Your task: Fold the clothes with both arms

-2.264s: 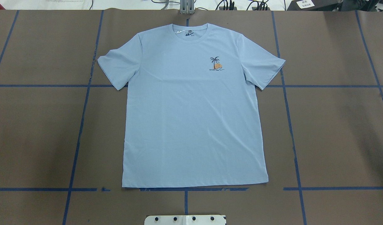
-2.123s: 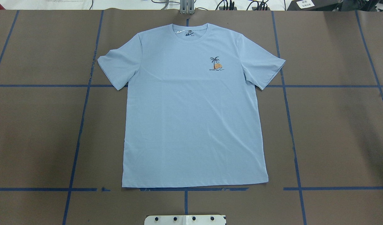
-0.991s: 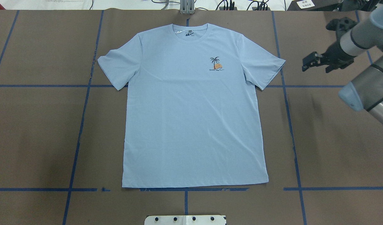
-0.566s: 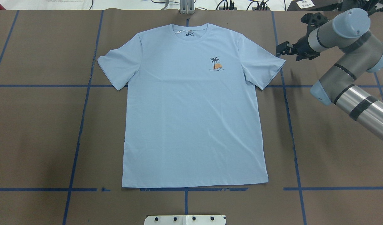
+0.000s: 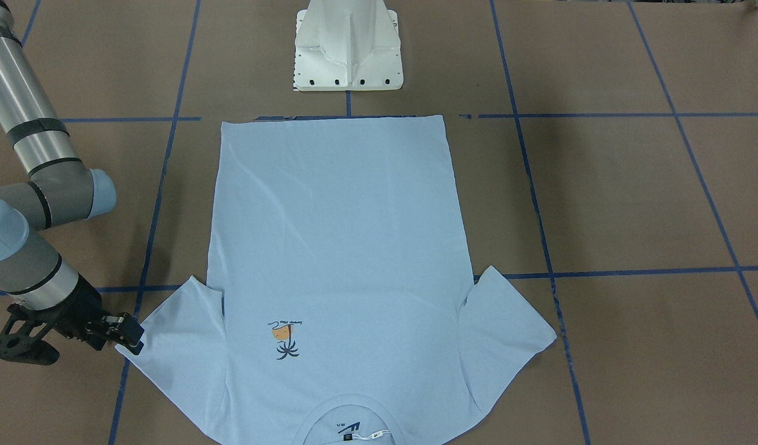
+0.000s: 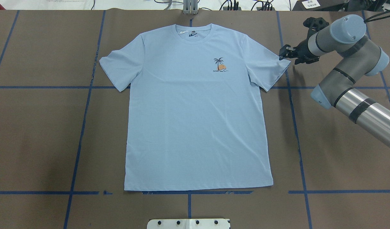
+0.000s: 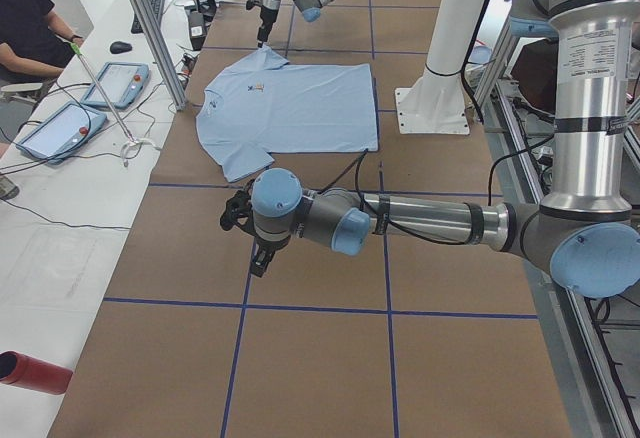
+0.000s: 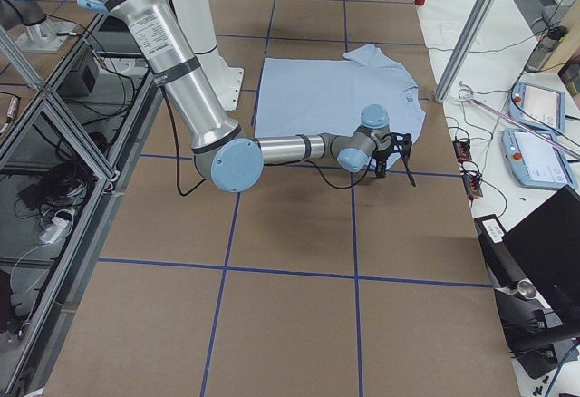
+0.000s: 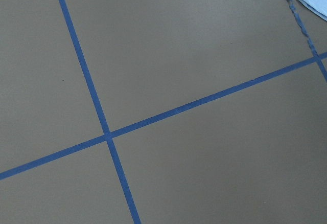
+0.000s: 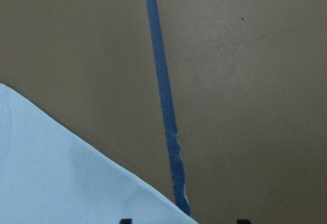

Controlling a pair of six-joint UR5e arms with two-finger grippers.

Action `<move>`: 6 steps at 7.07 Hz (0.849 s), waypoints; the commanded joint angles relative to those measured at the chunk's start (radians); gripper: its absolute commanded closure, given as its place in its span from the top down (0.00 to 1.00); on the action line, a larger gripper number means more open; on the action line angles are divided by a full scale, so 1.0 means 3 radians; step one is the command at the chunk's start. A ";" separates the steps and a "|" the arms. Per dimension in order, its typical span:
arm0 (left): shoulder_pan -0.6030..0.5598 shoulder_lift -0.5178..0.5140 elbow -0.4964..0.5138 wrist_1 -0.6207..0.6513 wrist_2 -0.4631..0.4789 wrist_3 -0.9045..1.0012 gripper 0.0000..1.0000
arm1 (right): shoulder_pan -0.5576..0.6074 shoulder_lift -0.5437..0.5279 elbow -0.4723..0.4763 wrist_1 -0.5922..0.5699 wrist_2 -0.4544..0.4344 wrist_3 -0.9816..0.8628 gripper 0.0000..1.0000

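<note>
T-shirt (image 6: 195, 111) flat, print up, on bench (image 6: 39, 143), hem near pedestal (image 6: 188, 223), collar away from it. My right jaws (image 6: 281, 54) spread, empty, at sleeve tip (image 6: 285, 63) far from pedestal. Left jaws (image 7: 258, 261) off the cloth; opening: cannot tell.

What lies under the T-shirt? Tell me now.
The T-shirt lies flat on the brown table. From both sides blue tape lines run in beneath it; their stretch under the cloth is hidden, as is anything else beneath.
</note>
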 commanded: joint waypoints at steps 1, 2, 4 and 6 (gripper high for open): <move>0.0000 0.0005 0.0030 0.0000 -0.0072 0.0006 1.00 | -0.0019 -0.0001 -0.0011 -0.0024 -0.0005 0.0003 0.00; 0.0000 0.0010 0.0035 0.0000 -0.0072 0.0006 1.00 | -0.0019 0.0014 -0.0011 -0.0024 -0.0005 0.0003 0.00; 0.0000 0.0005 0.0030 0.0000 -0.0077 0.0001 1.00 | -0.0049 0.0045 0.0105 -0.0019 0.0010 0.0084 0.00; 0.0000 0.0005 0.0025 0.0000 -0.0077 -0.0004 1.00 | -0.0487 0.0472 0.0122 -0.0069 -0.0283 0.0946 0.00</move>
